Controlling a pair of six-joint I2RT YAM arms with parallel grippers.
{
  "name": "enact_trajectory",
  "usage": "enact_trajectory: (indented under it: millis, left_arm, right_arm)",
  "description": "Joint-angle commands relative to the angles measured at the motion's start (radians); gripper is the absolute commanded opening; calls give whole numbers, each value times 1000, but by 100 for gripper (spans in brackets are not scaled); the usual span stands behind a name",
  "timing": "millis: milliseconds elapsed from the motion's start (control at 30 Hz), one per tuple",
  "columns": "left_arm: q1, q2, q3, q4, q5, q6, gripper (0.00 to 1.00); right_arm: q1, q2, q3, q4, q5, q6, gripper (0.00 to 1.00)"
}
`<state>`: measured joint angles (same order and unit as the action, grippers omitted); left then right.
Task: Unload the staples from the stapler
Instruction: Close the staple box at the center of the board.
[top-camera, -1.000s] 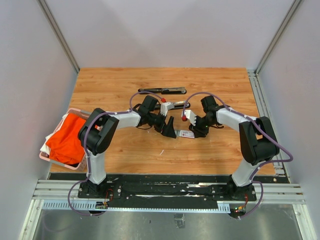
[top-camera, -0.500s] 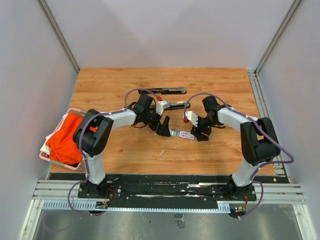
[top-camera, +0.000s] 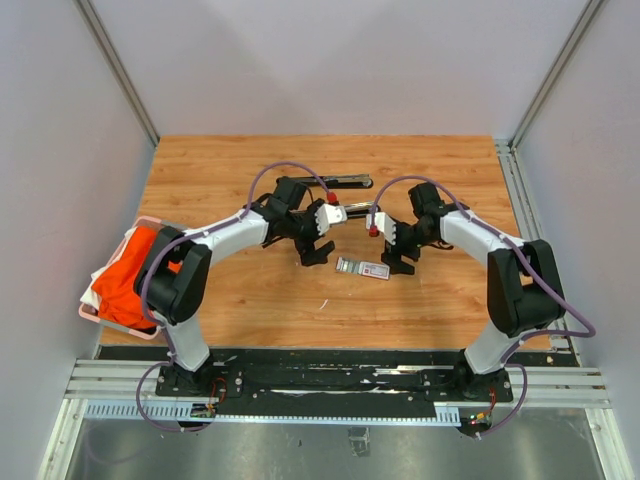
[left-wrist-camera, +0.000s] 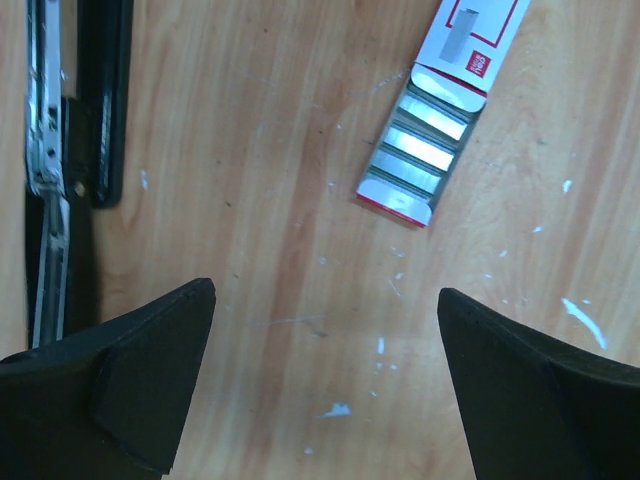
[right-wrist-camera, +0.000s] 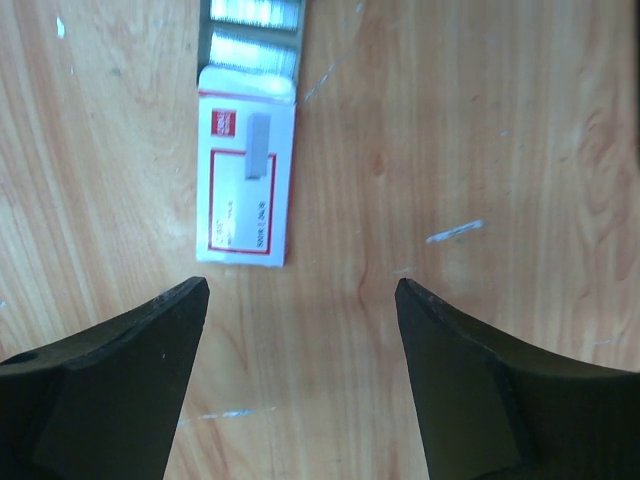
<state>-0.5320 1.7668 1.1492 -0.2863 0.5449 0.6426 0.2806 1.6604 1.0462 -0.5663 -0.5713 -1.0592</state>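
Left gripper (left-wrist-camera: 325, 290): fingers spread wide with nothing between them; held above bare wood between stapler and box.
Right gripper (right-wrist-camera: 300, 285): fingers likewise spread and empty; held just beside the printed end of the box.
Table (top-camera: 220, 170): wooden top on which all items are laid.
Basket (top-camera: 105, 322): pink, at the table's left edge, filled with orange cloth (top-camera: 135, 280).
Stapler (left-wrist-camera: 100, 100): black body with silver rail, laid flat near the left gripper; whether strips remain in the rail cannot be told.
Long black-and-silver item (top-camera: 325, 181): laid farther back on the table; kind not determined.
Box (right-wrist-camera: 245, 190): small, white and red, flat on the wood between the two grippers, its inner tray drawn out.
Staples (left-wrist-camera: 425, 150): silvery strips seen side by side in the drawn-out tray.
Loose sliver (right-wrist-camera: 455, 232): pale fleck on the wood near the box; staple or scuff, not determined.
Change: a second ago both grippers were set low at the ends of the box; it has since been released and both have been lifted off, the right one widened.
Meaning: handling of the box is judged finished; the stapler's rail would likely be checked next.
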Motion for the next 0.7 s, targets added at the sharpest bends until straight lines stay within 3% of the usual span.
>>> enact_trajectory:
  millis: [0, 267, 467, 667]
  left_arm:
    - [-39, 46, 58, -34, -50, 224, 97]
    - [-105, 85, 34, 29, -47, 262, 91]
    - [-170, 111, -10, 96, -90, 280, 88]
    - [-184, 153, 27, 84, -112, 276, 83]
  right_arm:
    - [-10, 17, 43, 34, -107, 7, 78]
    - [-32, -74, -36, 100, -240, 86, 78]
    - [-146, -119, -50, 86, -365, 145, 78]
    - [-185, -109, -57, 55, -357, 146, 78]
